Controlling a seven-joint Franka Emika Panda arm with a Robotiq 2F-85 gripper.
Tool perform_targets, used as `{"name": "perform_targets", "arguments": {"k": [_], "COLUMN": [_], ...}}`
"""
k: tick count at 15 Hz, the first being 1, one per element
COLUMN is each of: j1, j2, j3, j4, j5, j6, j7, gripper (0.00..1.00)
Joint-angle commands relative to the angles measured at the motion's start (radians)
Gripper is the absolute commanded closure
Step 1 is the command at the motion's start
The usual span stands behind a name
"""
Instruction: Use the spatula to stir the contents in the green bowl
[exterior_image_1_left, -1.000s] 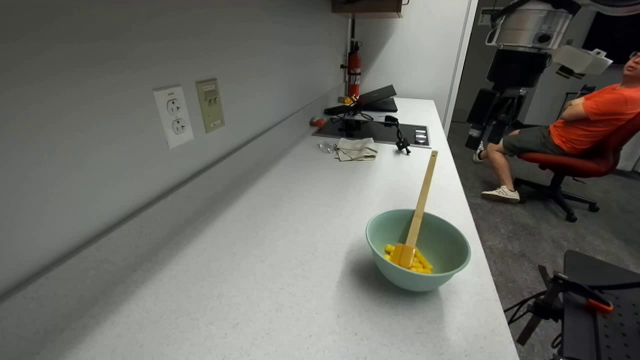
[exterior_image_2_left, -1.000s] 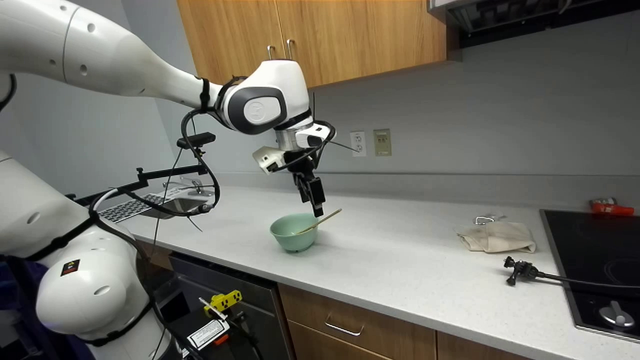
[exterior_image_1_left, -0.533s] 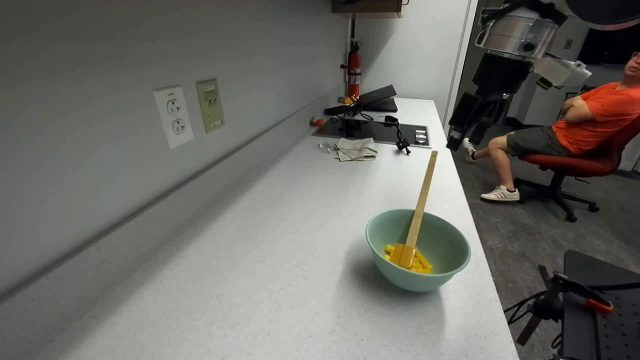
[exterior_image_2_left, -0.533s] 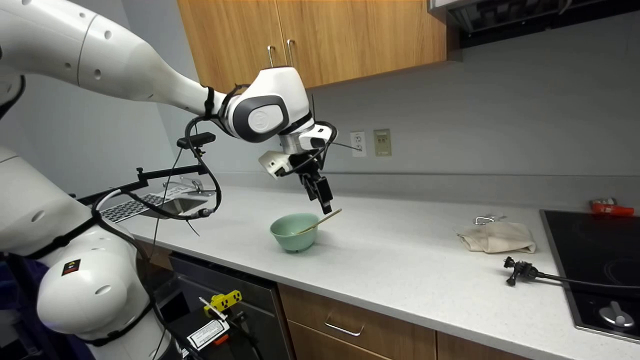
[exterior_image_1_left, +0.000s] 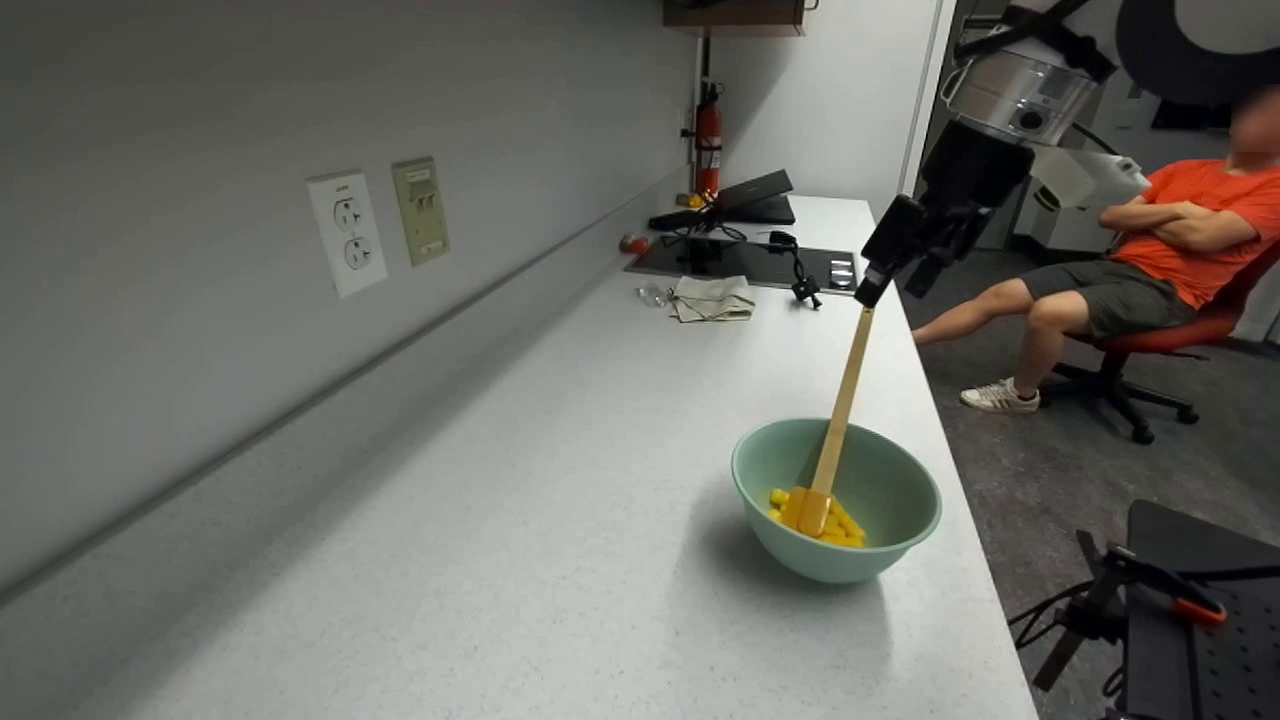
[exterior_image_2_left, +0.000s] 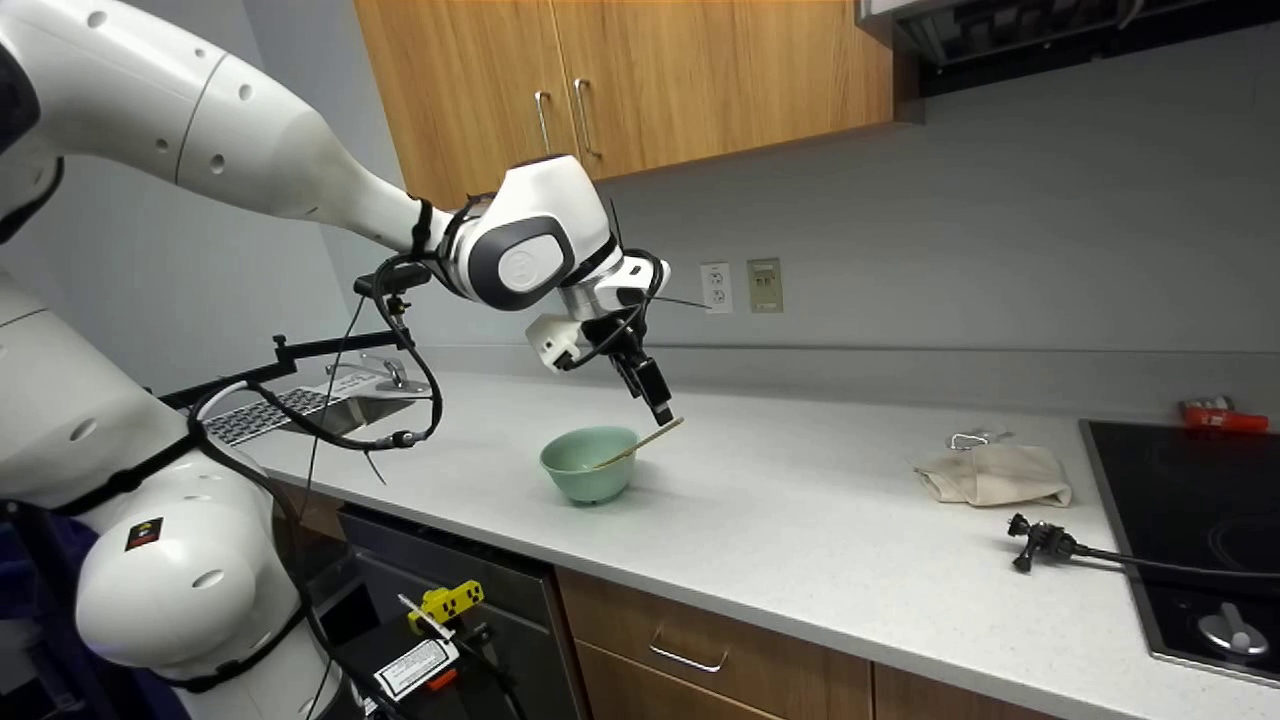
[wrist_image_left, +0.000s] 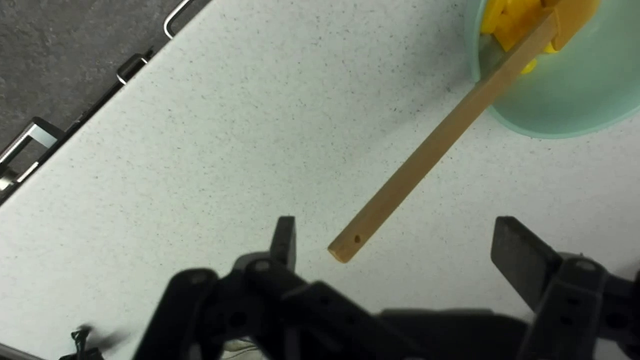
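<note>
The green bowl (exterior_image_1_left: 890, 490) rests upright on the counter and shows in both exterior views. Inside lie the contents (exterior_image_1_left: 846, 524), small yellow pieces, hidden in an exterior view by the bowl's wall (exterior_image_2_left: 590, 487). The spatula (exterior_image_1_left: 845, 400) leans over the rim, its orange head among the pieces and its wooden handle sticking out. My gripper (wrist_image_left: 395, 230) is open near the handle's free end. In the wrist view that end of the spatula (wrist_image_left: 400, 185) appears between the spread fingers, closer to the left one, touching neither. How far below the fingertips it lies I cannot tell.
A folded cloth (exterior_image_2_left: 995, 474) and a black clamp mount (exterior_image_2_left: 1045, 540) lie on the counter by the cooktop (exterior_image_2_left: 1200, 520). Wooden cabinets (exterior_image_2_left: 700, 80) hang above. The counter's front edge runs close to the bowl. A person in orange (exterior_image_1_left: 1200, 215) sits beyond it.
My gripper has come down and tilted, its fingertips closing in on the end of the spatula's handle. It stayed open throughout. Bowl, spatula and contents have not moved. The seated person shifted.
</note>
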Motion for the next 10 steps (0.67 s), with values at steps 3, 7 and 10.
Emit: {"name": "perform_targets", "arguments": {"k": [3,7,10], "j1": [0.008,0.001,-0.002], "j2": [-0.011,0.0,-0.001], "j3": [0.018,0.015,0.018], "j4": [-0.039,-0.022,-0.031], "j5": [0.021,0.002,-0.008], "j6": [0.081,0.049,0.063], "j7": [0.068,0.053,0.052], "gripper": [0.0,0.0,0.0]}}
